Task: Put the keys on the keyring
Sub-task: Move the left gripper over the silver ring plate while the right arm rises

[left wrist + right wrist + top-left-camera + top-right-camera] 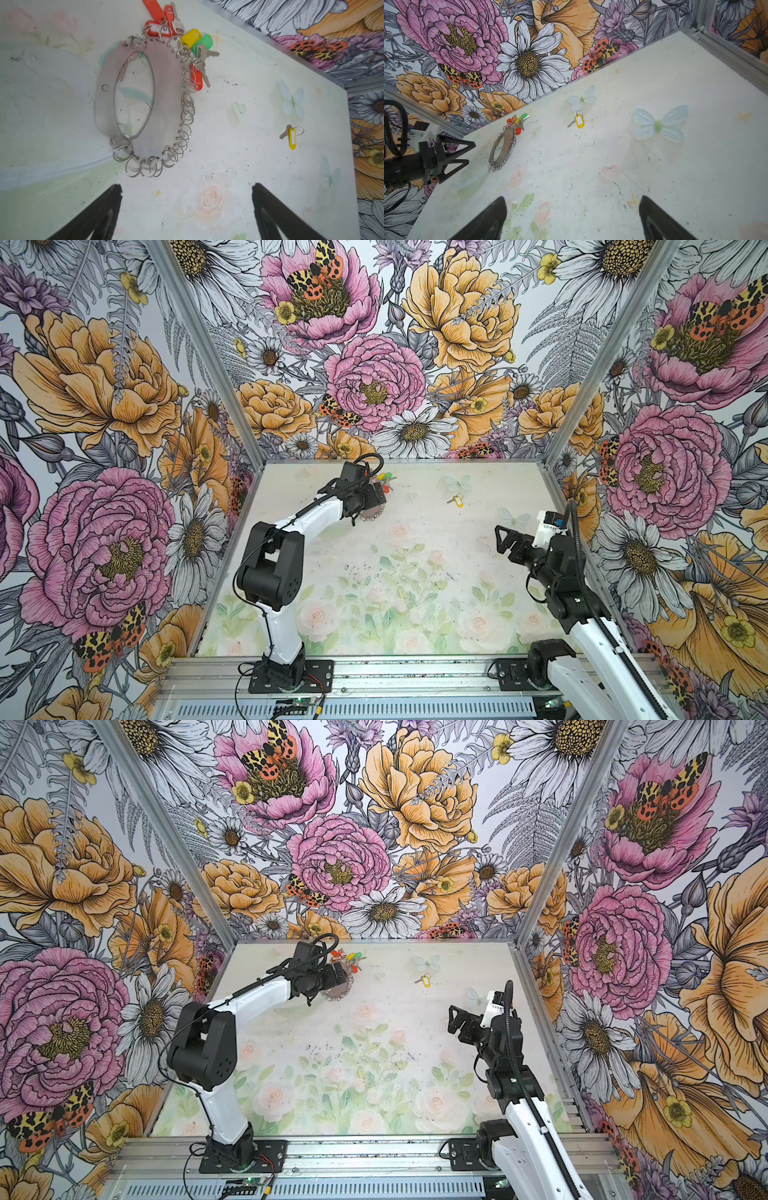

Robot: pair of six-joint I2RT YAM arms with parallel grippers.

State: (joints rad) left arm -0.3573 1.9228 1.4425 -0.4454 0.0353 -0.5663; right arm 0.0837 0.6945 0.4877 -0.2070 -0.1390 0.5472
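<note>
At the far left of the pale, flower-printed tabletop (415, 593) lies the large flat grey metal hoop of a keyring (168, 93), its edge fringed with small silver split rings. A bunch of silver keys with red, yellow and green plastic tags (187, 39) already hangs at its far end. One small silver key with an oblong yellow tag (457, 499) lies loose on the table, far and right of centre, well apart from the hoop.

The left gripper (471, 152) hovers just beside the hoop with its black jaws spread wide, holding nothing. The right gripper (573, 199) hangs over the right side, nearer than the loose key, also spread and empty.

To my eye this is the approach, with nothing picked up yet. The right gripper looks best placed to go forward and down and pinch the yellow tag or the key's small ring. The left would likely need to steady the hoop. Working the key onto a split ring looks fiddly, since the rings are thin and crowded.
</note>
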